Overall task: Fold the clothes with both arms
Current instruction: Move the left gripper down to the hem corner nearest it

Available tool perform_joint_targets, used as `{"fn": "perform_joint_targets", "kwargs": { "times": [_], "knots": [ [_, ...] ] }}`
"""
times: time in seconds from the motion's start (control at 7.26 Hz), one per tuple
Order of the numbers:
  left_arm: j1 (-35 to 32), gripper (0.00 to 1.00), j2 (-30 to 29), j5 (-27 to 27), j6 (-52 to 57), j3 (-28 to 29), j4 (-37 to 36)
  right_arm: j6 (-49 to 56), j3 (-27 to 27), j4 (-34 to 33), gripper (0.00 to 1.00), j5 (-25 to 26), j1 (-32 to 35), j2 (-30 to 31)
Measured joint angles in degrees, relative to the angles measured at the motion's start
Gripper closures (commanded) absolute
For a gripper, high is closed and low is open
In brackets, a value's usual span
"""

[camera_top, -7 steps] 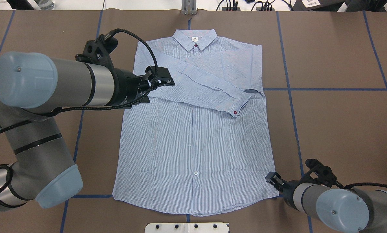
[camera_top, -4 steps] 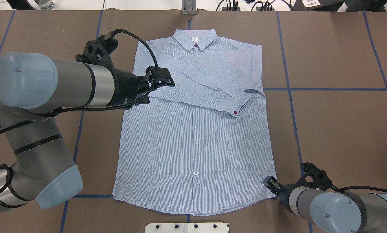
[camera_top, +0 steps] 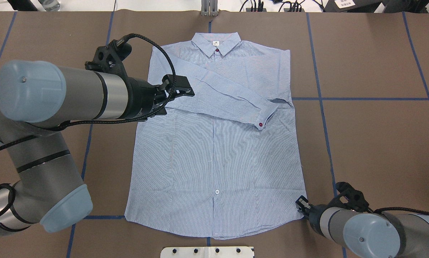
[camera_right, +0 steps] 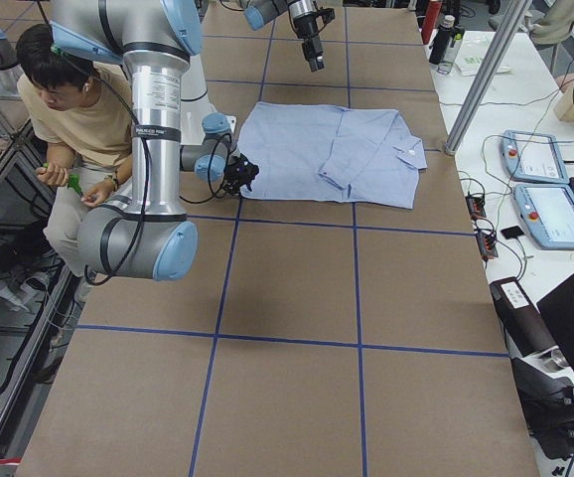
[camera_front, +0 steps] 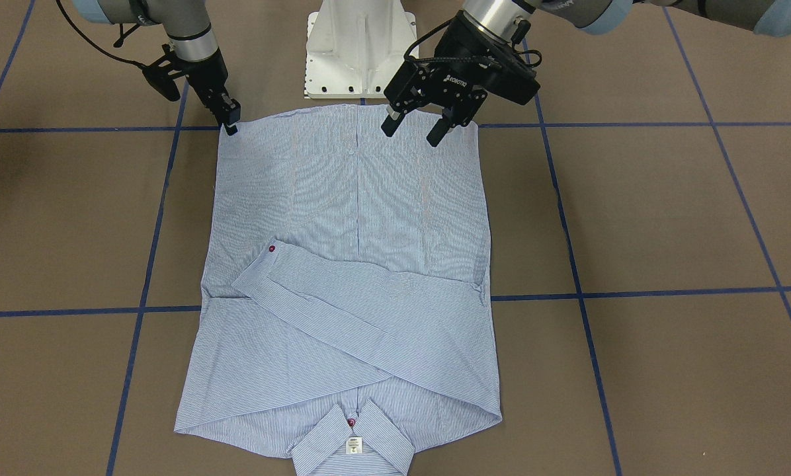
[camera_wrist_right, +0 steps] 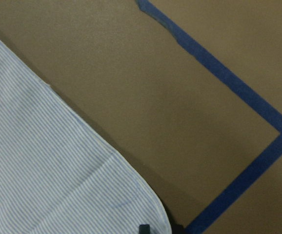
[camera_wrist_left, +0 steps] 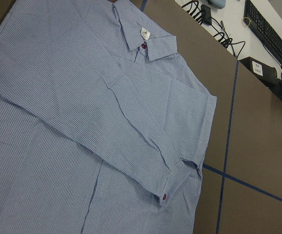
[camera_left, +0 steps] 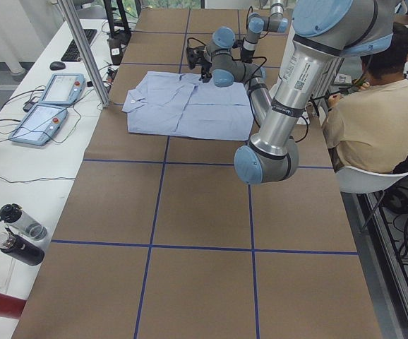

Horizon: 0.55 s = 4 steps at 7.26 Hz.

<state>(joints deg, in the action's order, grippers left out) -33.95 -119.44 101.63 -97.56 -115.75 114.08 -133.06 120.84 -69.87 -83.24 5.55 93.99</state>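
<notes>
The shirt (camera_top: 214, 161) lies flat and face up in the middle of the bench (camera_top: 372, 143), its collar (camera_top: 217, 43) on the far side from the robot and its hem nearest the white pedestal base (camera_front: 361, 46). Both sleeves are folded in across the chest, and the upper one ends in a cuff (camera_top: 263, 120) with a dark red button on the shirt's right side. The left gripper (camera_front: 412, 132) hangs in the air above the shirt's left half, jaws spread wide and holding nothing. The right gripper (camera_front: 230, 122) is down low with its tip at the right corner of the hem; I cannot tell whether its jaws are apart or together, nor whether they pinch the cloth. Blue tape lines (camera_top: 361, 99) cross the brown bench. A person (camera_left: 373, 106) sits behind the robot.
</notes>
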Motion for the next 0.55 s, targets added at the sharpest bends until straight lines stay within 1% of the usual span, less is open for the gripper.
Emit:
{"fn": "perform_joint_targets", "kwargs": {
  "times": [0.28, 0.41, 0.55],
  "knots": [
    [0.5, 0.05, 0.0, 0.0, -0.1, -0.1, 0.0, -0.3, 1.0, -0.1, 1.0, -0.1, 0.2, 0.1],
    [1.9, 0.05, 0.8, -0.1, -0.3, -0.6, -0.3, -0.4, 2.5, -0.2, 1.0, -0.4, 0.3, 0.2],
    [5.1, 0.05, 4.2, -1.0, -0.6, -2.7, -1.0, -0.4, 3.5, -0.3, 1.0, -0.5, 0.3, 0.3]
  ]
}}
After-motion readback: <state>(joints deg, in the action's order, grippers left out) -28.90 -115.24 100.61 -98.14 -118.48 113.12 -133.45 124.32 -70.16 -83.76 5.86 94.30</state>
